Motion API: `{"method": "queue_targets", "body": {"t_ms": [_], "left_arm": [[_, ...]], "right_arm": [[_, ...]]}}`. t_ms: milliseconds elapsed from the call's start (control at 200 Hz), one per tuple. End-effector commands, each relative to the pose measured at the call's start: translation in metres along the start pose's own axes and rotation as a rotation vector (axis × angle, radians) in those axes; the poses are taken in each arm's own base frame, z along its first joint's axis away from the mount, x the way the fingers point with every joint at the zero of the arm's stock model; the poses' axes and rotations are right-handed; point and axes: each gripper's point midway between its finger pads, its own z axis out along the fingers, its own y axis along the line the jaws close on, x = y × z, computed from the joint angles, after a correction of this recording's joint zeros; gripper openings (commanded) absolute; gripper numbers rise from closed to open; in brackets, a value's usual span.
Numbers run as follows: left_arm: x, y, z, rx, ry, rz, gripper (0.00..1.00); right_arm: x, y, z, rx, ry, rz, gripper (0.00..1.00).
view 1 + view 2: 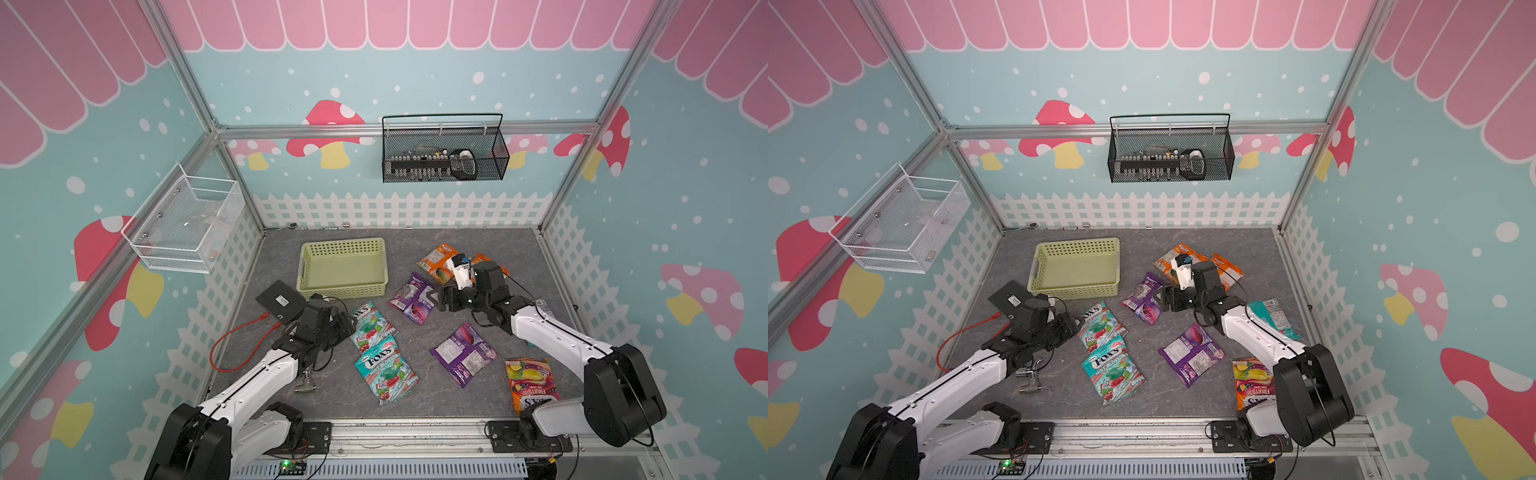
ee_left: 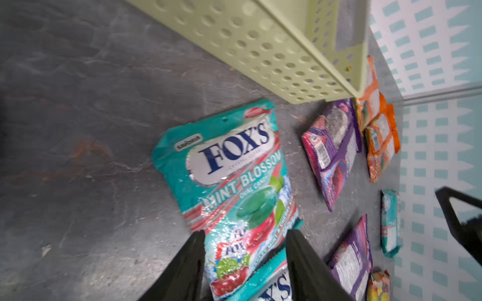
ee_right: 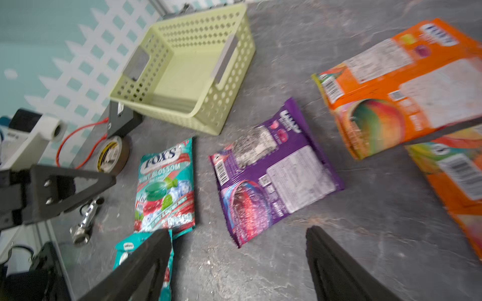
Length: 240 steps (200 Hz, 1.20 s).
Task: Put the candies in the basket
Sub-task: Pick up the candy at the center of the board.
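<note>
Both top views looked steeply down from the front over the whole grey tabletop (image 1: pixel 457 399). Wrist cameras sat close, sharing the pale yellow-green perforated plastic basket (image 2: pixel 260 52) (image 3: pixel 224 99).

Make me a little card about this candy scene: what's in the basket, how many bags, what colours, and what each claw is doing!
Basket: empty
Candy bags: eight, all on the table
Colours: three teal, two purple, two orange, one Fruits bag
Left gripper: open, jaws astride a teal bag
Right gripper: open, well above the table by a purple bag
</note>
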Motion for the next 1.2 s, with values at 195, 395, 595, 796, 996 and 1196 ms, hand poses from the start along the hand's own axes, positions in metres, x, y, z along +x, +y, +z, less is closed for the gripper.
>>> {"method": "queue_targets", "body": {"t_ms": [195,395,595,796,996,1196], "left_arm": [[0.001,0.020,0.018,0.000,-0.062,-0.117,0.51],[0.008,0.021,0.026,0.039,-0.045,-0.158,0.49],[0.014,0.017,0.031,0.104,-0.027,-0.174,0.49],[0.023,0.015,0.040,0.143,0.010,-0.178,0.48],[0.021,0.000,0.036,0.230,0.003,-0.175,0.40],[0.016,-0.009,0.026,0.269,-0.025,-0.167,0.19]], "right_arm": [[0.030,0.061,0.055,-0.154,0.078,-0.086,0.74],[0.043,0.075,0.098,-0.168,0.127,-0.111,0.69],[0.058,0.073,0.127,-0.181,0.158,-0.083,0.67],[0.078,0.069,0.139,-0.190,0.211,-0.072,0.66],[0.096,0.071,0.144,-0.211,0.247,-0.062,0.63],[0.100,0.074,0.145,-0.215,0.253,-0.067,0.62]]}}
